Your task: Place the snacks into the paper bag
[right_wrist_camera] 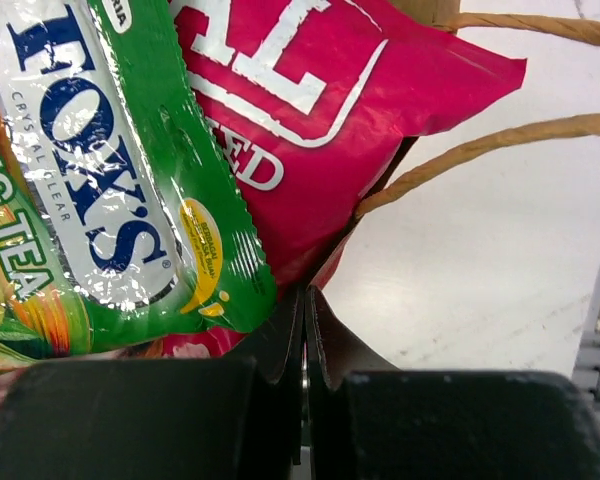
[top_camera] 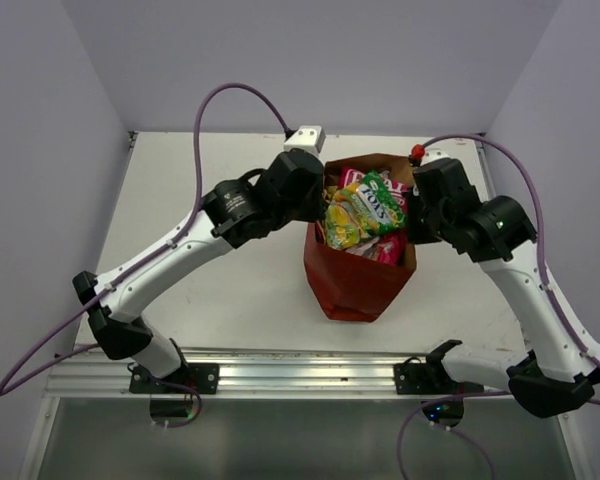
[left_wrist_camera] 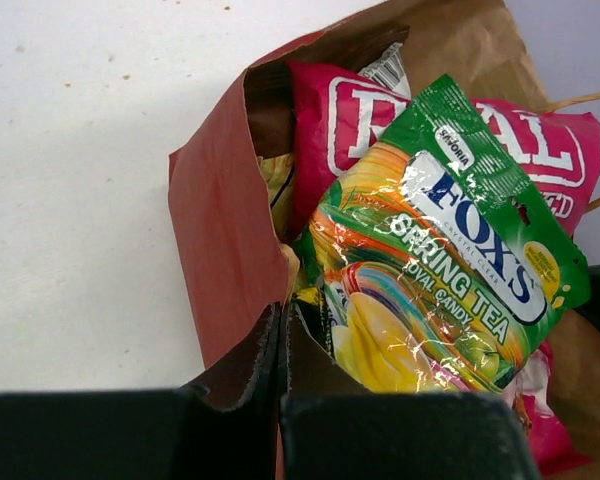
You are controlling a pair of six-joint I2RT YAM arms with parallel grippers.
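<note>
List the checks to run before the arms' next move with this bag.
1. Left tool shut on bag rim: ok.
2. Right tool shut on the opposite rim: ok.
3. Bag upright on table: ok.
4. Fox's packet fully inside: not ok, it lies on top, poking above the rim.
5. Pink packet inside: ok, though its top sticks out.
6. All snacks in: cannot tell; anything lower is hidden.
</note>
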